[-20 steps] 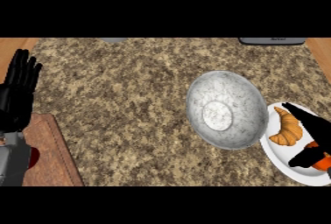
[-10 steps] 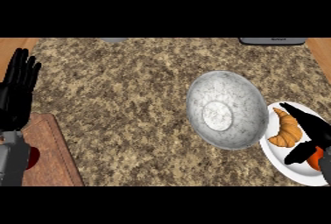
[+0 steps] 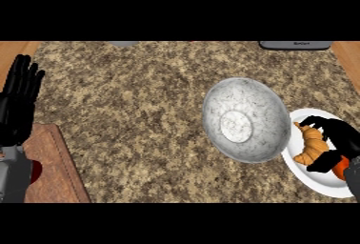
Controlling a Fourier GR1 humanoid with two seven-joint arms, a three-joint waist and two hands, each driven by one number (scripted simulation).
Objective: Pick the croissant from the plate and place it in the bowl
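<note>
1. Croissant (image 3: 311,145) lies on the white plate (image 3: 315,177) at the right edge of the granite counter (image 3: 141,109), long axis running roughly up and down in the head view, golden brown.
2. Plate sits just right of the bowl (image 3: 245,119); the bowl's rim overlaps the plate's left edge in this view, can't tell if they touch.
3. Bowl is grey, marbled, with a pale round base in its middle; nothing in it.
4. Right hand (image 3: 343,138) is over the plate, on the right side of the croissant. Fingers curl in over the top end of the croissant, thumb comes in near the lower end. Looks like a closing pinch round the pastry, with the croissant's left side showing and its right side hidden under the fingers.
5. Croissant is flat on the plate, not lifted.
6. Something orange-red (image 3: 340,170) shows just below the right hand on the plate's right side, mostly hidden; can't tell what.
7. Left hand (image 3: 17,107) is at the left edge, fingers straight and pointing up, spread flat, holding nothing, well apart from bowl and plate.
8. Wooden board (image 3: 60,167) lies at lower left under the left forearm, with a small red thing (image 3: 35,170) at the forearm's edge.
9. Dark object (image 3: 295,45) at the top right edge of the counter, cut off; a grey one (image 3: 124,44) at top centre, also cut off.
</note>
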